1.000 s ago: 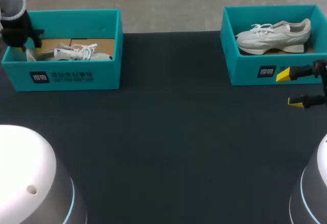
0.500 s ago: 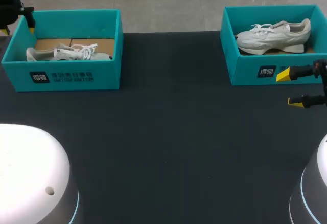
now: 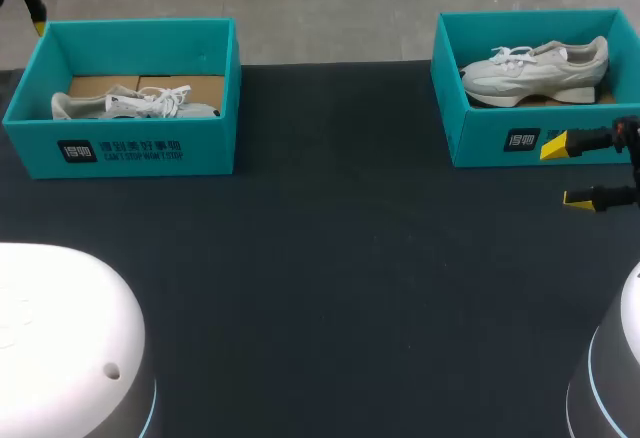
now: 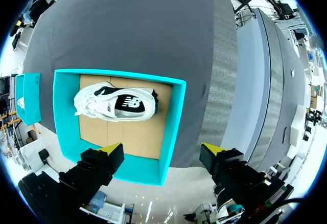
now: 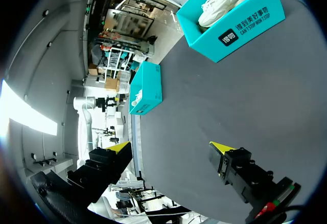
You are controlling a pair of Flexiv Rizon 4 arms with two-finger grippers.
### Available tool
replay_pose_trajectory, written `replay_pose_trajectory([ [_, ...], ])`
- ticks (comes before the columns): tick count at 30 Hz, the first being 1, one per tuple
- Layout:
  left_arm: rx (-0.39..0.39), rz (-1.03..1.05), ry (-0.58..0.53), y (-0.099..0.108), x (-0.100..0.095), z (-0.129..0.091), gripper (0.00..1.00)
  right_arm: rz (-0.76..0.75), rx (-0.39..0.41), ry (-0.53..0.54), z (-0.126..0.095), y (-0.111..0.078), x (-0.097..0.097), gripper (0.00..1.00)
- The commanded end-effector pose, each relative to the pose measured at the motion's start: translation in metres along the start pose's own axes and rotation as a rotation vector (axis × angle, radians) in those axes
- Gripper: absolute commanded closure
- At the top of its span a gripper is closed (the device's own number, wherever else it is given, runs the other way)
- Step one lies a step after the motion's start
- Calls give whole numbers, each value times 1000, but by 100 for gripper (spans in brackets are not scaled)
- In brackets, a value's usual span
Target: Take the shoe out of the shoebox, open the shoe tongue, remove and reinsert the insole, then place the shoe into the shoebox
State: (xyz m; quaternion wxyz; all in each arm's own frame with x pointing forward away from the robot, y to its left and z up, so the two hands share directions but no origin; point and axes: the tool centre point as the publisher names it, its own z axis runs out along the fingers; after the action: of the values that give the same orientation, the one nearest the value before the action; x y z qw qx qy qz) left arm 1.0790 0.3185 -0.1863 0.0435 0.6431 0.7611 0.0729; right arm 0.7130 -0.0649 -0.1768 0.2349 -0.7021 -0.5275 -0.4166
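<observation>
The dark table holds the teal shoebox at upper left, with the white shoe standing upright inside. Your left gripper hangs open over the box's edge. Centre it over the shoe's midsection, then descend. Your right gripper is open at the right edge.

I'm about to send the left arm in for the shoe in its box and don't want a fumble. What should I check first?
1. Left gripper open: ok.
2. Left gripper over the shoe: not ok, it hangs by the left box's far corner.
3. Shoe uncovered, standing upright in the box: ok.
4. Right gripper open and out of the way, in front of the right box: ok.
5. Insole seated inside the shoe: cannot tell.
</observation>
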Motion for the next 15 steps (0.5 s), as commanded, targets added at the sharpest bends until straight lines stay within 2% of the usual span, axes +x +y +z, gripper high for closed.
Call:
replay_pose_trajectory([
  [1,9,0,4,4,0,0,0,1,-1,-3,0,-1,0,0],
  [7,9,0,4,4,0,0,0,1,-1,-3,0,-1,0,0],
  [9,9,0,4,4,0,0,0,-52,-3,-71,7,19,1,0],
  [15,9,0,4,4,0,0,0,-94,-24,-127,18,85,5,0],
])
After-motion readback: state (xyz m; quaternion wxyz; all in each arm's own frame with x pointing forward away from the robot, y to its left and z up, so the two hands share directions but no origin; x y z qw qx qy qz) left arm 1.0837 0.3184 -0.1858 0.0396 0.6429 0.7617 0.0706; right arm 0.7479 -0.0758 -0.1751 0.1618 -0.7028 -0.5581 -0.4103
